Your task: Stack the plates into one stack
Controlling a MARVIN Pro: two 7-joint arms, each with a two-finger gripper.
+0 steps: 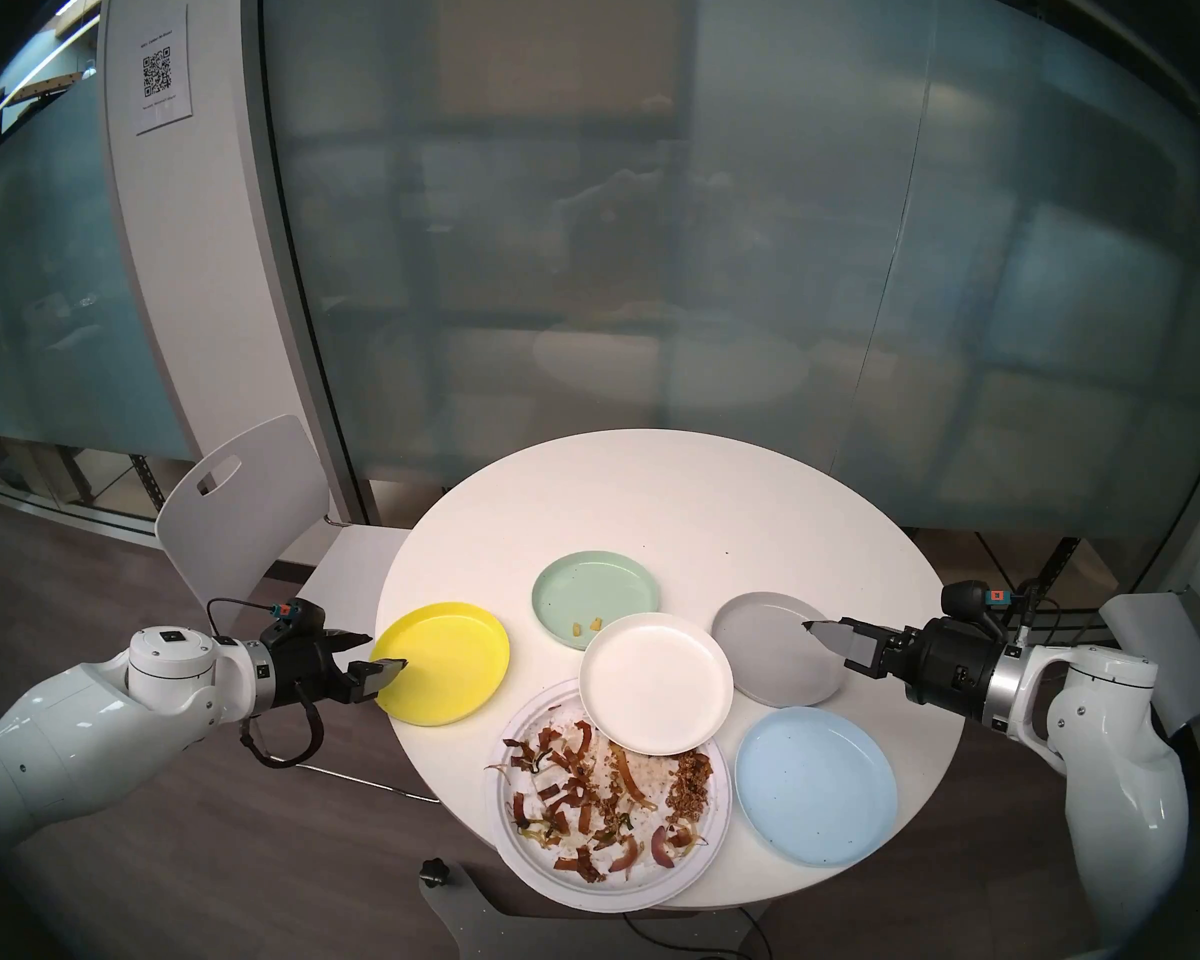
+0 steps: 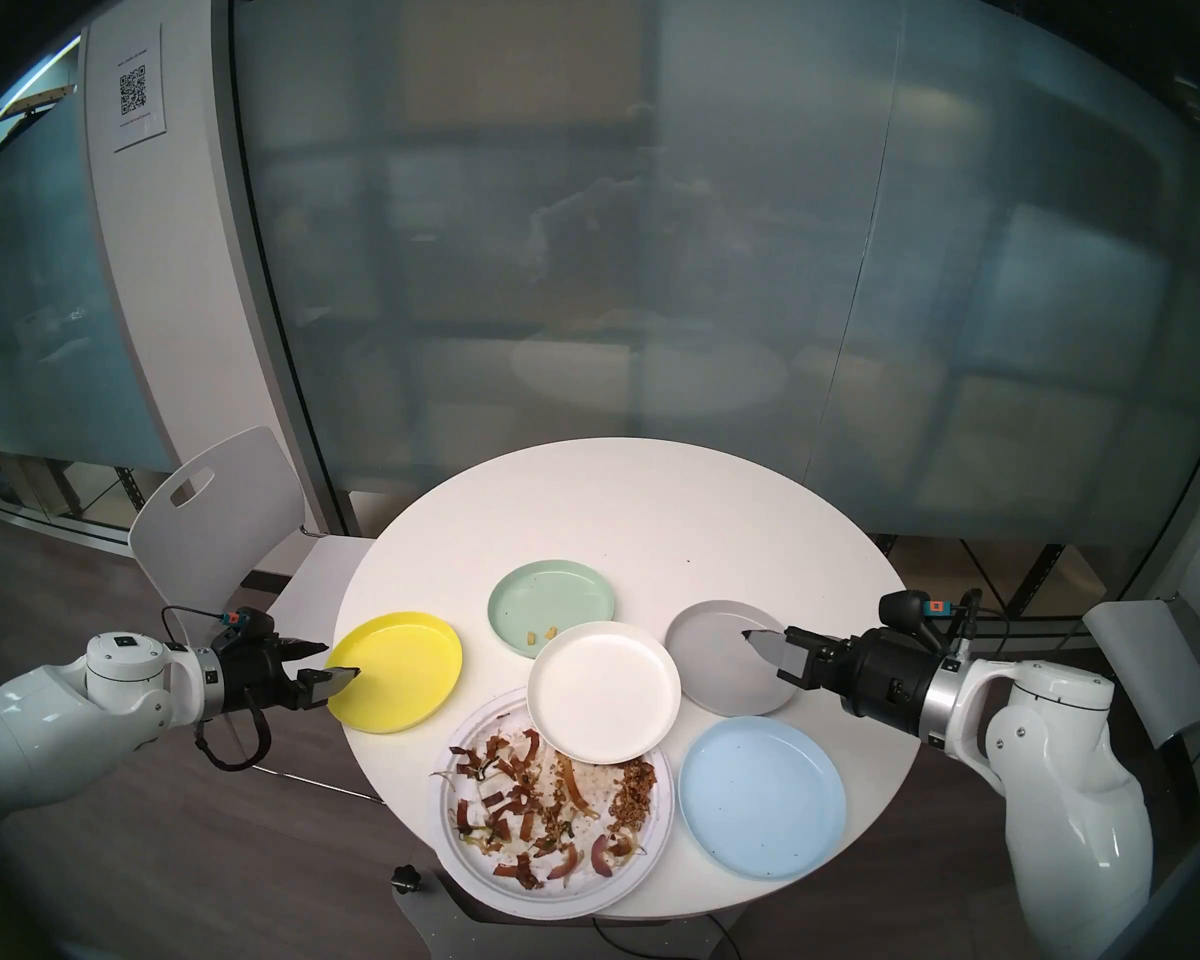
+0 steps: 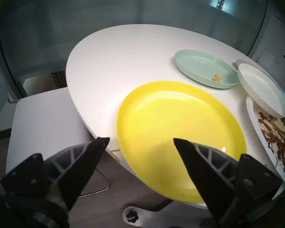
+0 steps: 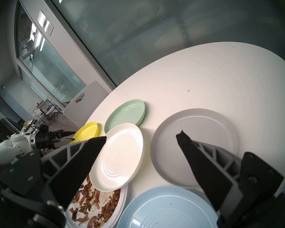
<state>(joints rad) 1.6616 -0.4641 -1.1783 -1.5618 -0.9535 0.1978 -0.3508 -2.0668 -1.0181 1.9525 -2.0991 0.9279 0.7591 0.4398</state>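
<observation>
You see the white plate (image 1: pixel 655 682) tilted on the food-strewn paper plate (image 1: pixel 614 799), with yellow plate (image 1: pixel 448 663), mint plate (image 1: pixel 594 595), grey plate (image 1: pixel 770 643) and light blue plate (image 1: pixel 815 785) lying flat around them.

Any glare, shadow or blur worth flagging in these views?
Left wrist: the left claw casts a shadow on the yellow plate, with a small glare spot near its edge. Right wrist: soft highlights on the white plate. Head views: fisheye bending, dark rim.
</observation>
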